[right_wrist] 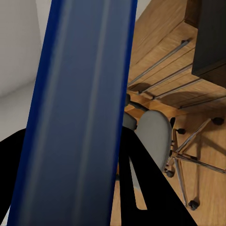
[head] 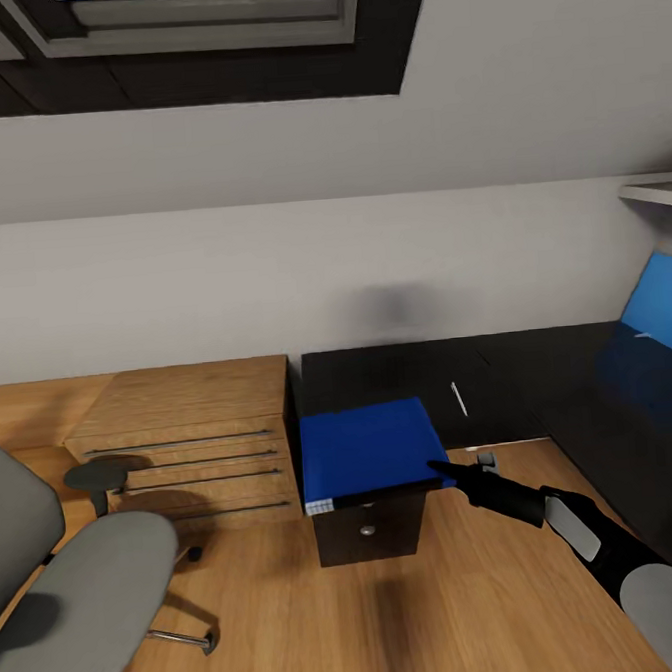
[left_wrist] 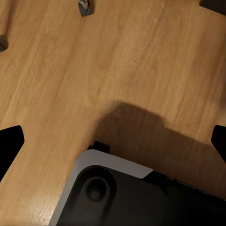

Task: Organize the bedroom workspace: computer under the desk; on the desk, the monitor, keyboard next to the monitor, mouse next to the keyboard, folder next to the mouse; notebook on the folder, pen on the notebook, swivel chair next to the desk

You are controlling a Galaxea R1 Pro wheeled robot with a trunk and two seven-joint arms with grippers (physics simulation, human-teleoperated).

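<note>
My right gripper (head: 440, 466) is shut on the near right corner of the bright blue folder (head: 369, 452). It holds the folder flat above the left end of the glossy black desk (head: 399, 377). In the right wrist view the folder (right_wrist: 80, 108) runs as a blue band between my black fingers (right_wrist: 141, 188). A thin white pen (head: 459, 400) lies on the desk just right of the folder. The grey swivel chair (head: 93, 594) stands at the lower left, also seen past the folder (right_wrist: 155, 132). My left gripper (left_wrist: 113, 141) hangs open over bare wood floor.
Low oak drawers (head: 193, 436) stand against the wall left of the desk. A dark cabinet front (head: 370, 529) sits below the folder. A slanted blue panel (head: 665, 303) stands on the desk at the far right. My own base (left_wrist: 141, 197) shows under the left gripper.
</note>
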